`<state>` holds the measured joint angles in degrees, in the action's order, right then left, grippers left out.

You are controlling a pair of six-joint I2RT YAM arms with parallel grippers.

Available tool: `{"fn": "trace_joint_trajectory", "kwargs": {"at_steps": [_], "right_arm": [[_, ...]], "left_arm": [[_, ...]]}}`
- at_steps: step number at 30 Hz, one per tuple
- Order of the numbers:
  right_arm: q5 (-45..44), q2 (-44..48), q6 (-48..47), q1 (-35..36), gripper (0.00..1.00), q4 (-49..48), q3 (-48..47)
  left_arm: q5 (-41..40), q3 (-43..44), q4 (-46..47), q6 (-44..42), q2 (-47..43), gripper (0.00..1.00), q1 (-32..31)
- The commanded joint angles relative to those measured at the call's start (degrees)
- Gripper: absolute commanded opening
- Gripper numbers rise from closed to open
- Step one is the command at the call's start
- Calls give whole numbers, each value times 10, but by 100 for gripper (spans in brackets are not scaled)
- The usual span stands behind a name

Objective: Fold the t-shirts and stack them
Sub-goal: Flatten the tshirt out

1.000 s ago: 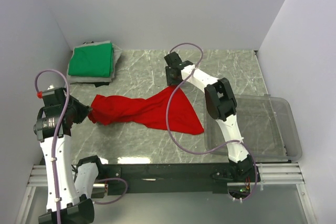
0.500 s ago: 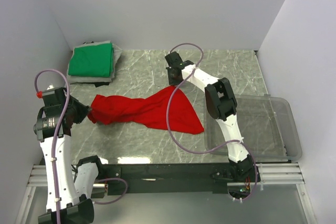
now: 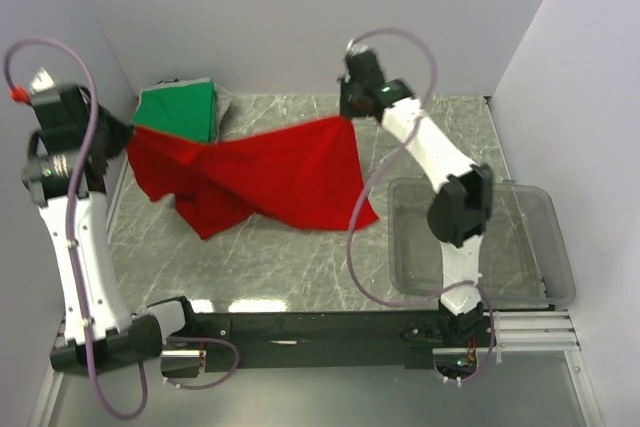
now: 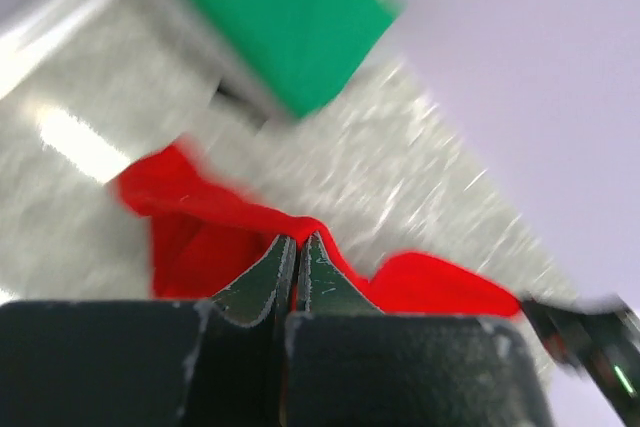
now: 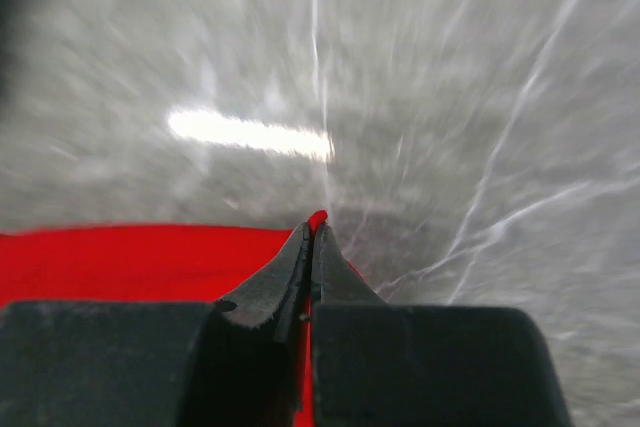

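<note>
Red t-shirt (image 3: pixel 270 172) stretched out over the table (image 3: pixel 300 257), lower folds sagging.
Left gripper (image 3: pixel 122 134) and right gripper (image 3: pixel 347 112) are each clamped tight on a red edge; green t-shirt (image 3: pixel 178 113) lies folded at the far-left corner.

The flat grey marble table (image 3: pixel 290 259) holds a clear plastic bin (image 3: pixel 520 237) on its right side. In the far left corner sits a folded bright green cloth shirt (image 3: pixel 180 112), lying on a folded grey cloth (image 3: pixel 223 107).
</note>
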<state>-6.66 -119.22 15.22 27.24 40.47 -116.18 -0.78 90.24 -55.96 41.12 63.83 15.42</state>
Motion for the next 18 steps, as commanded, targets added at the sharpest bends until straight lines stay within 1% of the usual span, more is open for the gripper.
{"fn": "trace_joint_trajectory", "kwargs": {"at_steps": [1, 2, 3, 6, 7, 8, 9, 10, 11, 12, 13, 14, 15, 16, 18], "right_arm": [[-26, 123, -18, -10, 0, 7, -76], [-27, 138, -19, -10, 0, 12, -83], [-28, 167, -20, -10, 0, 12, -88], [-35, 219, -21, -9, 0, 3, -90], [-37, 256, -23, -10, 0, -4, -84], [-35, 275, -25, -9, 0, -23, -62], [-35, 318, -30, -7, 0, -35, -47], [-33, 340, -34, -6, 0, -47, -31], [-34, 363, -39, -4, 0, -78, 7], [-35, 406, -43, 2, 0, -93, 29], [-37, 425, -53, 4, 0, -106, 65], [-41, 442, -56, 5, 0, -125, 80], [-44, 469, -59, 9, 0, -130, 91], [-49, 479, -62, 10, 0, -132, 104], [-61, 492, -61, 10, 0, -124, 110]], "left_arm": [[-10, 148, 35, -18, 55, 0, 0], [-7, 179, 34, -18, 68, 0, 1], [2, 241, 33, -20, 94, 0, 2], [19, 322, 45, -22, 118, 0, 4], [22, 352, 57, -24, 119, 0, 3], [24, 360, 84, -23, 115, 0, 4], [21, 355, 103, -23, 94, 0, 4], [19, 345, 124, -23, 80, 0, 4], [16, 332, 168, -21, 63, 0, 4], [11, 301, 189, -19, 46, 0, 5], [10, 286, 210, -18, 9, 0, 5], [10, 270, 232, -16, -9, 0, 5], [-11, 258, 264, -17, -26, 0, 4], [-27, 240, 277, -16, -54, 0, 4], [-37, 229, 295, -17, -72, 0, 4]]}}
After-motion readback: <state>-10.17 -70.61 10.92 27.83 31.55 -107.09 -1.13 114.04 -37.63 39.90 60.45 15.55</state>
